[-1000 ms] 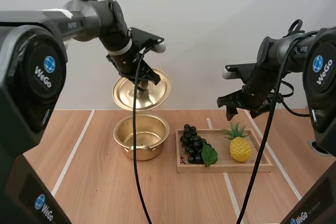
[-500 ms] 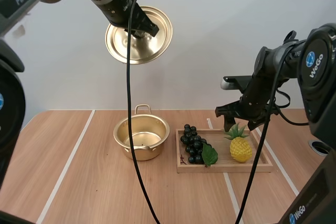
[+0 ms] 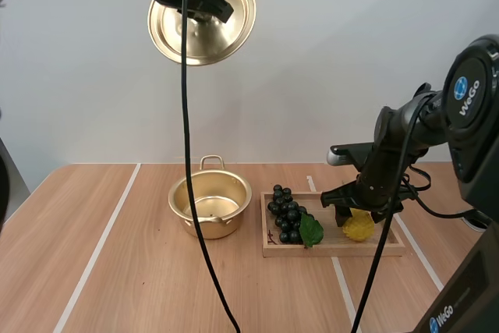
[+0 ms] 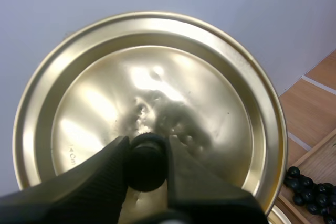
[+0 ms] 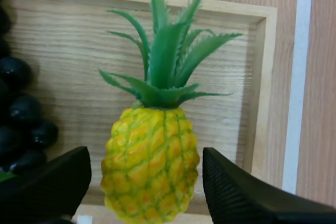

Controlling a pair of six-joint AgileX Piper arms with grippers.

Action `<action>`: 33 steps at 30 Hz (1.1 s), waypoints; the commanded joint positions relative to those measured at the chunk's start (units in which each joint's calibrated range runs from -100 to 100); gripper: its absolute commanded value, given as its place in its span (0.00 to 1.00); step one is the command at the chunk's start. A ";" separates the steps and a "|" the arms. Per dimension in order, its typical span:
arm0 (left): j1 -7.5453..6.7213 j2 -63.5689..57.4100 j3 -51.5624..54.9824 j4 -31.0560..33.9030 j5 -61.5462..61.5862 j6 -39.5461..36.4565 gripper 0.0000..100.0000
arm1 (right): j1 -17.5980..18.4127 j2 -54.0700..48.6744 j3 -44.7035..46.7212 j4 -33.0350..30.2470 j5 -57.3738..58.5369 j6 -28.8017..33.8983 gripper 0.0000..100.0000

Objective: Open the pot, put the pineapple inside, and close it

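Pineapple [image 5: 151,182] between parted jaws of right gripper [image 5: 145,169]; lid [image 4: 173,82] aloft in left gripper [image 4: 147,151].

Wooden table [image 3: 117,271] with open gold pot [image 3: 221,202] beside wooden tray [image 3: 327,250].

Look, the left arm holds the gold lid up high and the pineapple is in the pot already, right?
No. The lid is held high, but the pineapple lies on the wooden tray, between the right arm's open jaws; the right wrist view shows it.
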 commanded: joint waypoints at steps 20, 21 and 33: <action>-0.19 -2.19 -32.39 3.84 -1.06 0.12 0.00 | -0.22 6.51 1.50 -0.75 -10.69 -0.12 1.00; -0.19 -2.19 -33.59 4.23 -0.86 0.12 0.00 | -0.22 6.51 1.50 -0.75 -11.42 -0.12 1.00; -0.19 -2.33 -40.97 4.45 3.91 -1.16 0.00 | -0.22 6.51 1.50 -2.30 -13.28 -0.42 0.00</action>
